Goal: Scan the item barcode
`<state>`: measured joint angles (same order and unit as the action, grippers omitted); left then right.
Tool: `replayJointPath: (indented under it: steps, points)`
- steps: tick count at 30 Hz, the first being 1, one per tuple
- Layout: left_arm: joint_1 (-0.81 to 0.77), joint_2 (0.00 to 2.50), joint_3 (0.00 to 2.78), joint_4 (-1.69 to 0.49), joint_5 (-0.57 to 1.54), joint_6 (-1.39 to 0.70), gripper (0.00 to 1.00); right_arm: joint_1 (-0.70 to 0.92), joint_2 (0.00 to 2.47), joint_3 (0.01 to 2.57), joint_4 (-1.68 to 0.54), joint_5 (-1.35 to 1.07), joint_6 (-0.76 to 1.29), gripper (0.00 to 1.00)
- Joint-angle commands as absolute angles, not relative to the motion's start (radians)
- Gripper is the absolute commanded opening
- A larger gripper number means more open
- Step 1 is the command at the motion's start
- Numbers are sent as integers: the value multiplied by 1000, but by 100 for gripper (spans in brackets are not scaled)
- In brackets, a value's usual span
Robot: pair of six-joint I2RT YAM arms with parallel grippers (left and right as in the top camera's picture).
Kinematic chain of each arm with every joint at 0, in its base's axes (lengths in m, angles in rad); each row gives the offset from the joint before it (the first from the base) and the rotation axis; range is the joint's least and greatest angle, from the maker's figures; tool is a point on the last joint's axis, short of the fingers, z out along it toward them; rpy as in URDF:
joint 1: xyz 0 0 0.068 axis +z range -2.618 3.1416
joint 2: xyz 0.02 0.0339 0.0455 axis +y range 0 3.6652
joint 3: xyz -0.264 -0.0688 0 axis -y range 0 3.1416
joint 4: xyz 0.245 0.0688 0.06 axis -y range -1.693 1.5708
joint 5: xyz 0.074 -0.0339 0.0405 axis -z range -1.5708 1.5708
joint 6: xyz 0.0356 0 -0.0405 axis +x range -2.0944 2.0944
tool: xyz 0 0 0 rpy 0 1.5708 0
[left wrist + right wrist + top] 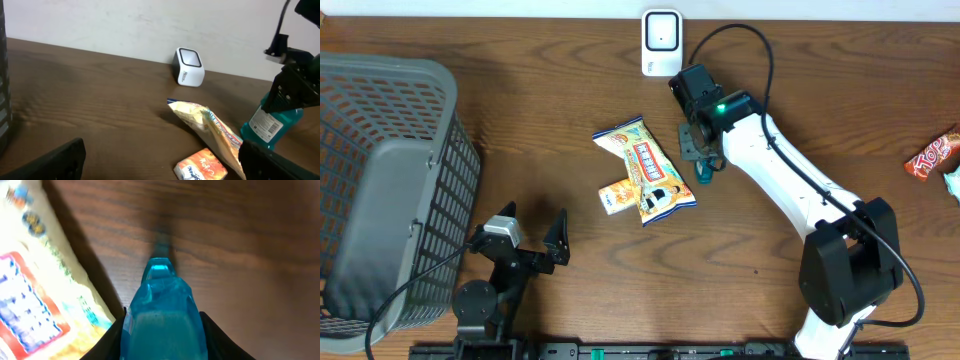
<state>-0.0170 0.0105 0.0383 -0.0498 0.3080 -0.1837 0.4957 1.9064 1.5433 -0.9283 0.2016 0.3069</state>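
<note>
Where the pictures were taken, the task was judged to stand at the pick-up step, with the scan itself not yet made.

**Item:** a small translucent teal plastic bottle (270, 125) with a white barcode label on its side. It was seen upright near the middle of the brown wooden table (520, 110). Whether its base rested on the wood could not be told.

**Right gripper** (701, 158): it was set over the bottle's top. In the right wrist view the jaws were drawn in narrow against both sides of the bottle, so a grip was judged to be made.

**Left gripper** (525, 243): it was placed near the front of the table, jaws spread wide, with nothing held.

**Scanner:** a small white box-shaped barcode scanner (661, 42) was noted at the far edge of the table, near the bottle but apart from it.

**Other entries:**
- A crinkled yellow-and-white snack packet (645, 170) was seen just beside the bottle, on the left arm's side.
- A small orange carton (616, 196) was seen touching that packet.
- A grey plastic mesh basket (380, 190) stood just beside the left gripper.
- A red sweet wrapper (932, 155) lay at the right edge.

**Next move, as judged:** the bottle would need to be lifted clear of the packet and carried toward the scanner. It would then be turned so that the label, seen facing the left wrist camera, was presented to the scanner's window. A firm hold on the smooth sides would be called for.
</note>
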Motion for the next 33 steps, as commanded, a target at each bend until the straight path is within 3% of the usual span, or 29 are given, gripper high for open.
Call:
replayJointPath:
  steps: [1, 5, 14, 30, 33]
  points:
    - [-21, 6, 21, -81, 313, -185, 98, 490, 1900, 1538, -930, 181, 8, 28]
    - [-21, 6, 21, -81, 312, -185, 98, 487, 1900, 1538, -931, 92, -96, 38]
    - [-21, 6, 21, -81, 312, -185, 98, 425, 1900, 1538, -897, 54, -59, 55]
    - [-21, 6, 21, -81, 312, -185, 98, 366, 1900, 1538, -925, -85, -111, 55]
    - [-21, 6, 21, -81, 312, -185, 98, 366, 1890, 1544, -931, -87, -110, 61]
